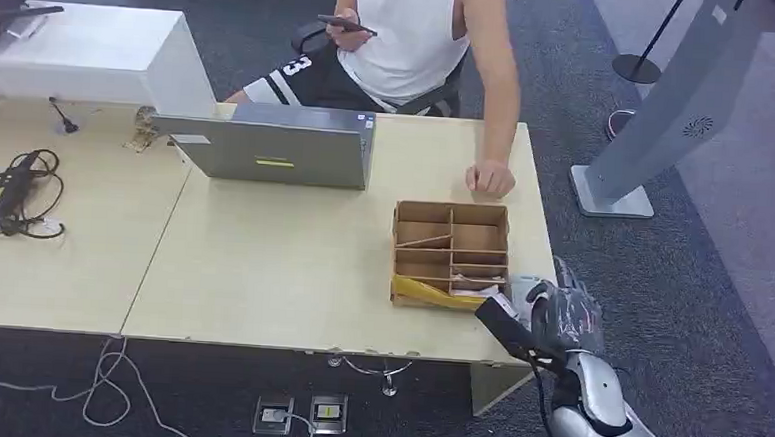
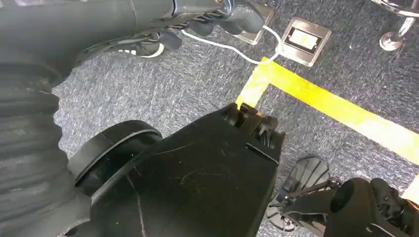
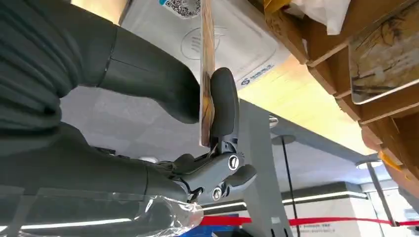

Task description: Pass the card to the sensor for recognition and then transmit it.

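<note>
My right hand (image 1: 559, 313) hovers at the table's front right corner, beside the cardboard divider box (image 1: 399, 251). It pinches a thin card (image 3: 205, 49) between the thick thumb (image 3: 148, 84) and a dark finger (image 3: 225, 101); the card is seen edge-on. Right behind the card lies the flat white sensor (image 3: 242, 44) with a printed code and a round mark, also seen as a pale shape (image 1: 522, 287) by the box. In the left wrist view my left hand (image 2: 148, 19) hangs over the carpet, fingers apart, holding nothing.
A person sits behind the table with a phone, one hand (image 1: 491, 179) resting near the box. A grey laptop (image 1: 267, 147) stands mid-table, tangled cables (image 1: 9, 194) lie far left, and a grey kiosk stand (image 1: 659, 113) is on the floor at right.
</note>
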### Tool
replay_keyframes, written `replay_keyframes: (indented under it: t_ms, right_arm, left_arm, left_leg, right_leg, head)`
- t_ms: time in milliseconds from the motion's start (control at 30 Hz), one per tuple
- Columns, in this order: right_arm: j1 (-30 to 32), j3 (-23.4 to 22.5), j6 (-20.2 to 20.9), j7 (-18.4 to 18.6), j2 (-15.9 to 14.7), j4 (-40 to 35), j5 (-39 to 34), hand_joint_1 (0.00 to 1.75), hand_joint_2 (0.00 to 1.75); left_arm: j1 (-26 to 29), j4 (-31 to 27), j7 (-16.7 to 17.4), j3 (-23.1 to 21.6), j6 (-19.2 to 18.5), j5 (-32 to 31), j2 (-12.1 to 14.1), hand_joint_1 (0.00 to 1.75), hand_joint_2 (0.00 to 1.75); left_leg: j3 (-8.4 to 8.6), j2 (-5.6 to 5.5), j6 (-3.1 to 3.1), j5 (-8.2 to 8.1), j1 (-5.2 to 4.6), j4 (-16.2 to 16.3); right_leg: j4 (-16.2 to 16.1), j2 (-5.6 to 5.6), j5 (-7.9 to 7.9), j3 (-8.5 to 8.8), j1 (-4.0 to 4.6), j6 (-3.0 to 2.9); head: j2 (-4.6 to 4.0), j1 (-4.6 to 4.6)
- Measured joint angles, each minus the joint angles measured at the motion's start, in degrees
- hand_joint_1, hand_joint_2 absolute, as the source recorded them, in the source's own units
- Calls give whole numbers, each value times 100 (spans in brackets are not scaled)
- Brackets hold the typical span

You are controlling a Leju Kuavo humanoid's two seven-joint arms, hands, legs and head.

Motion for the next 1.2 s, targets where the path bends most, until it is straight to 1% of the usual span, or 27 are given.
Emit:
replay_keyframes:
  t_ms: [300, 467, 700, 900, 1033, 1200]
  right_arm:
    - [-68, 0, -101, -72, 66, 260, -149, 175, 175]
    - [-142, 0, -164, -188, 101, 459, -254, 175, 175]
    - [-174, 7, -205, -225, 173, 625, -264, 175, 175]
    - [-242, 22, -428, -337, 236, 680, -266, 175, 175]
    - [-526, 85, -435, -306, 295, 658, -24, 175, 175]
    - [-1154, 151, -378, -247, 380, 455, 231, 175, 175]
  left_arm:
    - [2, 0, 0, 0, 0, 0, 2, 0, 175]
    - [3, 0, 0, 0, 0, 0, 0, 0, 175]
    - [3, 0, 0, 0, 0, 0, 0, 0, 175]
    - [3, 0, 0, 0, 0, 0, 0, 0, 175]
    - [1, 0, 7, -2, 0, -39, -7, 0, 175]
    - [-7, 0, 13, -15, 0, -127, -50, 0, 175]
  left_leg:
    - [2, 0, 0, 0, 0, 0]
    - [4, 0, 0, 0, 0, 0]
    - [4, 0, 0, 0, 0, 0]
    - [1, 0, 0, 1, 0, 0]
    - [0, 0, 0, 1, 0, 0]
    - [-1, 0, 1, 2, -1, 1]
  right_leg:
    - [0, 1, 0, 2, 0, 0]
    - [0, 1, 0, 3, 0, 0]
    - [0, 1, 0, 3, 0, 0]
    - [1, 0, 1, 4, 0, 0]
    - [2, 1, 1, 4, -1, 1]
    - [3, 1, 1, 3, -1, 0]
  head:
    - [0, -2]
    - [0, -2]
    - [0, 0]
    - [0, -2]
    - [0, -4]
    - [0, -2]
